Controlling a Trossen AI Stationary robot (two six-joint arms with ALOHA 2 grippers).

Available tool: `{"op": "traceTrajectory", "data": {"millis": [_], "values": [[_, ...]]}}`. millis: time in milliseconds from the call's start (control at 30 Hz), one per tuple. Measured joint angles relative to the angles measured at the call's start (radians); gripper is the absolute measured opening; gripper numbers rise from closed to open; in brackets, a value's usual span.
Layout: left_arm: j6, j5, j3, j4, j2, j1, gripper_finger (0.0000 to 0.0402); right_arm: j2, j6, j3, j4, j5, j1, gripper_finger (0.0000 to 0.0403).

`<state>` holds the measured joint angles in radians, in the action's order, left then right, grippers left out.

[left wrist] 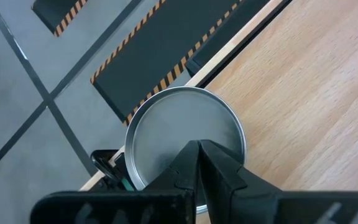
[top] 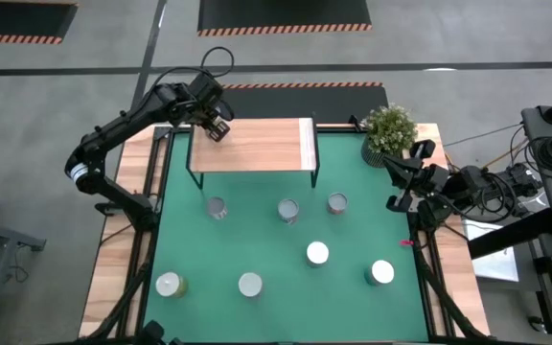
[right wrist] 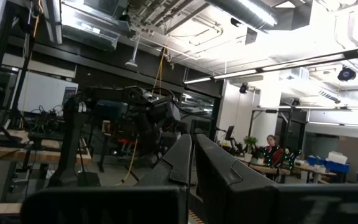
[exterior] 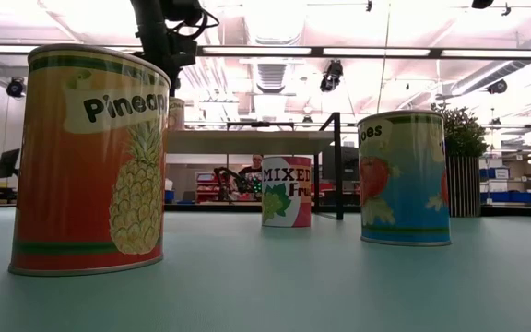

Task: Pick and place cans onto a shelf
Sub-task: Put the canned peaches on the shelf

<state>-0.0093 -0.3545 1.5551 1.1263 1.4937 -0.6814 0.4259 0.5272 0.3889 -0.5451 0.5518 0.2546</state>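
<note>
Room: a workshop floor with striped black mats lies beyond the green surface (top: 286, 287).
Surface: seven cans stand on it, all on the near side of the shelf (top: 257, 146): three in a row just in front (top: 287, 210), four farther out (top: 317, 253).
Shelf: a light wooden board on thin black legs at the far edge of the surface, with a potted plant (top: 389, 130) beside its right end.
Left gripper (top: 218, 127): over the shelf's left end; its jaws are closed, with nothing between them.
Can on shelf (left wrist: 185, 140): the left wrist view shows its silvery top right at the shelf's corner, beneath the closed jaws; whether they touch it cannot be told.
Right gripper (top: 397, 201): parked past the shelf's right end, beyond the plant, jaws closed and empty.
Risk, shelf can: it sits so near the corner that a nudge from the closed jaws could probably tip it off the shelf.
Risk, next picks: the three cans nearest the shelf stand close to its legs, so a reaching arm could likely knock a leg or a neighbouring can.
</note>
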Motion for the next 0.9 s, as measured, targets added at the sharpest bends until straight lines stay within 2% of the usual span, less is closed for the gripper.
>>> {"op": "traceTrajectory", "data": {"millis": [667, 800, 900], "values": [[-0.030, -0.007, 0.001, 0.022, -0.006, -0.002, 0.0000, 0.000, -0.003, 0.000, 0.012, 0.000, 0.000, 0.0013], [-0.030, -0.054, 0.001, 0.029, -0.007, -0.001, 0.0000, 0.000, -0.003, 0.000, 0.012, 0.000, 0.000, 0.0013], [-0.027, -0.039, 0.001, 0.027, -0.007, -0.002, 0.0000, 0.000, -0.003, 0.000, 0.012, 0.000, 0.000, 0.0013]]}}
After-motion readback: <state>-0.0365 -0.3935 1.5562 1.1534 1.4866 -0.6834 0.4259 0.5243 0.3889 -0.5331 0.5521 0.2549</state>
